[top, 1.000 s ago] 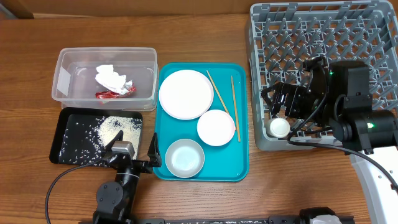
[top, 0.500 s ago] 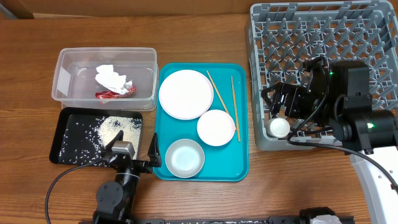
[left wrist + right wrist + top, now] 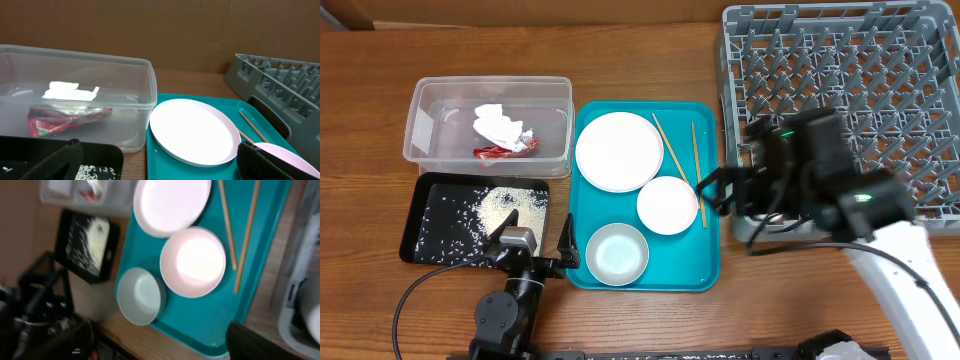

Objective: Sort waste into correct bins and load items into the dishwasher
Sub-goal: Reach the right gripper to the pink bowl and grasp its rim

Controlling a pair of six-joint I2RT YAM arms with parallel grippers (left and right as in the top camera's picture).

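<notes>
- Grey plastic, with a grid floor of pegs: the dish rack (image 3: 840, 60) stands just right of the teal tray (image 3: 692, 262).
- The clear tub (image 3: 490, 82) sits just left of the teal tray's far half.
- The black tray (image 3: 415, 215) lies left of the teal tray's near half, just beside it.
- The right gripper (image 3: 713, 192) hangs over the teal tray's right edge, its fingers spread wide with nothing between them.
- The left gripper (image 3: 535, 238) sits at the teal tray's near-left corner, its fingers wide apart and empty.
- The flat plate (image 3: 619, 151) lies on the teal tray's far-left part.
- A white bowl (image 3: 667, 205) sits mid-tray, touching the plate's edge.
- A greyish bowl (image 3: 617, 253) sits at the tray's near side.
- Two chopsticks (image 3: 670, 150) lie along the tray's right side, slightly splayed.
- The red-and-white wrapper (image 3: 500, 150) and white tissue (image 3: 496, 124) lie together in the tub.
- The rice grains (image 3: 503, 203) are heaped and scattered in the black tray.
</notes>
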